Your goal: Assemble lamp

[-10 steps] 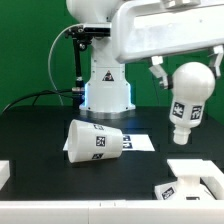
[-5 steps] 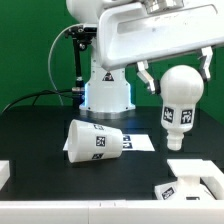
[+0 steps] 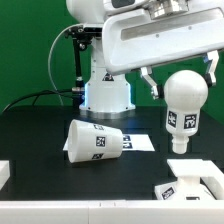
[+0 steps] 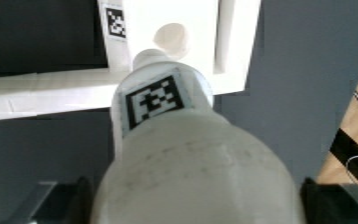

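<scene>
The bulb [image 3: 184, 105] hangs upright, round head up, with my gripper [image 3: 181, 78] clamped on either side of that head. Just under its stem sits the base [image 3: 200, 172], in the worktop's near corner at the exterior view's right. The shade [image 3: 95, 140] lies on its side mid-worktop, partly over the marker board [image 3: 141, 143].

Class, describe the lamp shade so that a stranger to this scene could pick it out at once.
Find the robot's white pedestal at the back of the black table; the shade lies just in front of it. It alone is a tapered cup tipped on its side, while the bulb hangs upright in the gripper and the base sits flat.
</scene>
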Robot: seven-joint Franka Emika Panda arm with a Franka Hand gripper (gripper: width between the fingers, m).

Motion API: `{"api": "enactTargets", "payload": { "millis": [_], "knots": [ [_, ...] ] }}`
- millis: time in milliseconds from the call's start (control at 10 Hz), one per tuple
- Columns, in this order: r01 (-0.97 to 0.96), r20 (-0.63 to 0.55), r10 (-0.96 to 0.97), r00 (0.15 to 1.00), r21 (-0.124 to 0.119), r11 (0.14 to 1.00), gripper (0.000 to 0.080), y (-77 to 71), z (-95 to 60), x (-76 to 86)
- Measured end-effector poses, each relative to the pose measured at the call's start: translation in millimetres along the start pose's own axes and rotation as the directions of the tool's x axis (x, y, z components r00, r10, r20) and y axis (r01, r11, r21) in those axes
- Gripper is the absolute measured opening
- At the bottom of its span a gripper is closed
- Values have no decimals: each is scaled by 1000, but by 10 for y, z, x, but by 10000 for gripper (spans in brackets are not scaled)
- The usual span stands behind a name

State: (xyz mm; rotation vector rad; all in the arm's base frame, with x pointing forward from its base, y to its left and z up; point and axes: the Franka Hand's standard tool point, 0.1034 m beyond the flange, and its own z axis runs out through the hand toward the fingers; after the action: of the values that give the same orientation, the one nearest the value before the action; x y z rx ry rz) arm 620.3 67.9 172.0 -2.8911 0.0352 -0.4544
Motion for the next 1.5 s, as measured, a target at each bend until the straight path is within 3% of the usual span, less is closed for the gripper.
{"api": "enactTargets", "payload": {
  "millis": [700,1500],
  "knots": [
    [-15,-37,14,999,-15,1000,567,-136,150,-26],
    [-19,-16,18,1000,-20,1000,567,-94,279,-111]
  ]
}}
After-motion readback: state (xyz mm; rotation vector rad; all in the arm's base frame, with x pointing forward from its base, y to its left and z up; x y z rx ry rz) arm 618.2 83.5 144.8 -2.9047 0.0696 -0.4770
